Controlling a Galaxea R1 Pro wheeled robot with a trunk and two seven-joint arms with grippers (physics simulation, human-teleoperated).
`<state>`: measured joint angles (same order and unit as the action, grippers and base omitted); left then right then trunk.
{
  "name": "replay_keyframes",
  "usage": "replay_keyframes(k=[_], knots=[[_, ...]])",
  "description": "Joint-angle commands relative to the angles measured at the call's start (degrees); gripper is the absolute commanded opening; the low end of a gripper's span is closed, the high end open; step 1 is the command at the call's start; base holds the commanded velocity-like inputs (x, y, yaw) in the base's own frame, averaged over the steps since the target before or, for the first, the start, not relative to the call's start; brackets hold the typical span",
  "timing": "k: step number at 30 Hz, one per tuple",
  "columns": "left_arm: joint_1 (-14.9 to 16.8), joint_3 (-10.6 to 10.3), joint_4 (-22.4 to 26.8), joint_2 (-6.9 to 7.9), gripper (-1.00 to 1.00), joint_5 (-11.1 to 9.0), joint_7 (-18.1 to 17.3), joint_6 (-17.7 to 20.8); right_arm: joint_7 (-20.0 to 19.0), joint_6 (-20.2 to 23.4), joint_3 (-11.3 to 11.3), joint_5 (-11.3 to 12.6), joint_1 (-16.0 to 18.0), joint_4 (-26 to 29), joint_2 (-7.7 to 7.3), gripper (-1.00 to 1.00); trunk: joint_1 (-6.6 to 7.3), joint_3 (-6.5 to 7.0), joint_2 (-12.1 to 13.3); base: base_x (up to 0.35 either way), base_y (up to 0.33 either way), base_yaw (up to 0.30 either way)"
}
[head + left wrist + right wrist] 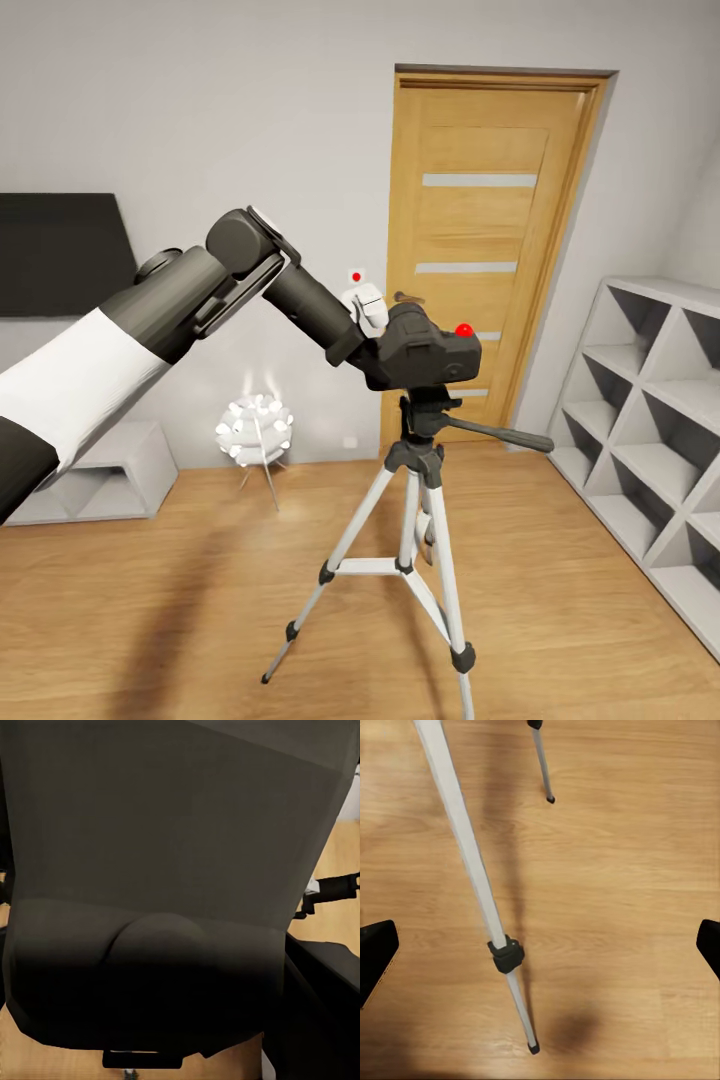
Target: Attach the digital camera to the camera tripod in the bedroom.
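At the centre of the head view the left gripper (385, 350), closed on the digital camera (430, 350), holds it level directly atop the camera tripod (420, 470) head for mounting, while the right gripper (540, 945) hangs wide open, empty, above the floor (622, 870).

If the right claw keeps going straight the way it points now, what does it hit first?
Probably the wooden floor: the right claw is open and points down at bare planks. A leg of the camera tripod crosses the view just off centre, so it might graze that first; depth is unclear.

Left gripper (385, 345) jaws hidden behind digital camera (430, 352).
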<state>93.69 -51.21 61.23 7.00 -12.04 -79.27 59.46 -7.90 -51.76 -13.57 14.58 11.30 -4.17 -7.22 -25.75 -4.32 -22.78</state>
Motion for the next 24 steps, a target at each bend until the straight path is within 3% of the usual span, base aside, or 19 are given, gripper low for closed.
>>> replay_keyframes(k=[1,24], knots=[[0.09,-0.12,0.07,0.09,-1.0,-0.18,-0.09,0.54,-0.53,-0.31,-0.23,0.62,0.13,-0.25,0.01,1.0,-0.04,-0.13,-0.13,0.0,0.155,-0.003],[0.09,-0.04,0.28,-0.04,-1.0,-0.18,-0.09,0.54,-0.53,-0.31,-0.23,0.62,0.13,-0.22,0.01,1.0,-0.04,-0.13,-0.13,0.034,0.044,0.0]])
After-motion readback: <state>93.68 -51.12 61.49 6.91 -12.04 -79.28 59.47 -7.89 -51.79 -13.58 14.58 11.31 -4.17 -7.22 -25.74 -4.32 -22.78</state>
